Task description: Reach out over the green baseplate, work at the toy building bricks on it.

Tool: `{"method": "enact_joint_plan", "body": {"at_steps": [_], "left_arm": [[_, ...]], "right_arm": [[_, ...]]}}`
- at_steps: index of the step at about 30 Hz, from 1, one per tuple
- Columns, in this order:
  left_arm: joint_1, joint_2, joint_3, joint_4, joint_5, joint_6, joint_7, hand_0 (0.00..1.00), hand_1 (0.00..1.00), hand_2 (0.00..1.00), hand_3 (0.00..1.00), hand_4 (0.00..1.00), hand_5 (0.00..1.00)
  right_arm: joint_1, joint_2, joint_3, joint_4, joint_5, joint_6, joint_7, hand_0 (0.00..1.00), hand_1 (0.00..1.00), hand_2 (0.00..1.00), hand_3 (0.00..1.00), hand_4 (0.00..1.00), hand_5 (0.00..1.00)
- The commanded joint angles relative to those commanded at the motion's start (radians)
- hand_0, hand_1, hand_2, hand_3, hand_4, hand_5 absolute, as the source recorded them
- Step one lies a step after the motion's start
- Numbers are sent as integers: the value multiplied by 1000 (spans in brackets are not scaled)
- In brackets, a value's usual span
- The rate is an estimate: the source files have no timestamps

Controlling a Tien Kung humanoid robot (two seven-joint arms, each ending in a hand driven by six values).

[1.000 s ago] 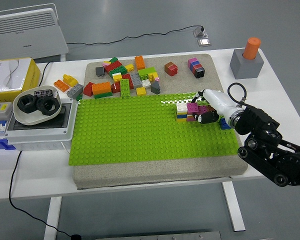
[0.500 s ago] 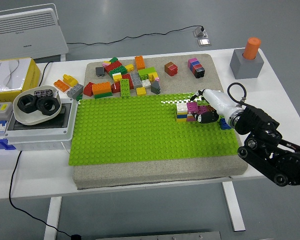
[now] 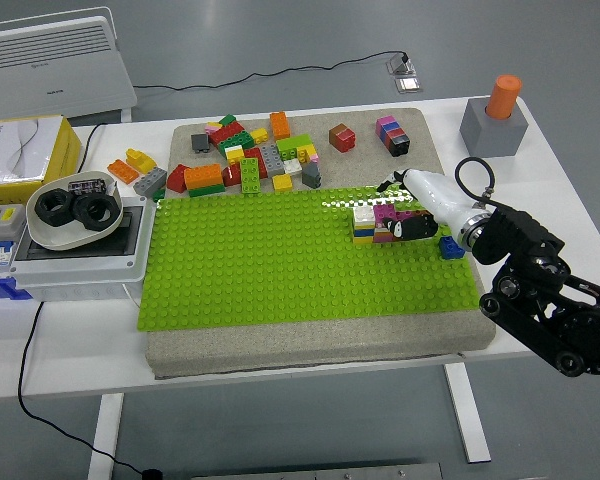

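The green baseplate lies on a beige mat in the middle of the table. Near its right end stands a small stack of white, yellow and blue bricks, with a magenta brick pressed against its right side. My right hand, white-backed with black fingers, reaches in from the right, its fingers spread open around the magenta brick. A blue brick sits on the plate just under my wrist. My left arm does not show.
Several loose bricks lie behind the plate, with a red-brown brick and a magenta-black stack further right. A grey block with an orange peg stands far right. A bowl of black rings sits on a grey box at left.
My right wrist has risen a little and shifted slightly toward the back. The open fingers have lifted a little with it, and the bricks have not moved.
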Motion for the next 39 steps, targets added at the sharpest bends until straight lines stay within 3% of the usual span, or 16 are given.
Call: {"method": "enact_joint_plan", "body": {"at_steps": [1,2,7,8,14,21,39], "left_arm": [[0,0,0,0,-1,0,0,686,343,282,471,189,2],[1,-1,0,0,-3,1,0,686,343,282,471,191,2],[3,-3,-3,0,-5,3,0,686,343,282,471,191,2],[3,-4,-4,0,-4,3,0,686,344,282,472,191,2],[3,-5,-3,0,0,2,1,686,344,283,472,192,2],[3,-5,0,0,-4,0,1,686,343,282,471,191,2],[4,-4,5,0,-7,-1,1,688,343,282,471,193,2]], "right_arm": [[-9,-6,1,19,-29,-18,2,777,818,872,780,909,235],[-20,-12,0,38,-56,-37,5,784,822,863,635,978,496],[-63,-20,-17,98,-199,-138,11,784,822,863,635,978,496],[-66,-18,-19,97,-221,-152,11,815,844,880,583,972,558],[-65,8,-35,45,-311,-196,13,818,842,882,591,953,572],[-58,27,-45,-32,-283,-169,8,820,844,883,603,942,574],[-62,46,-67,-79,-254,-149,6,821,842,888,599,928,567]]}}
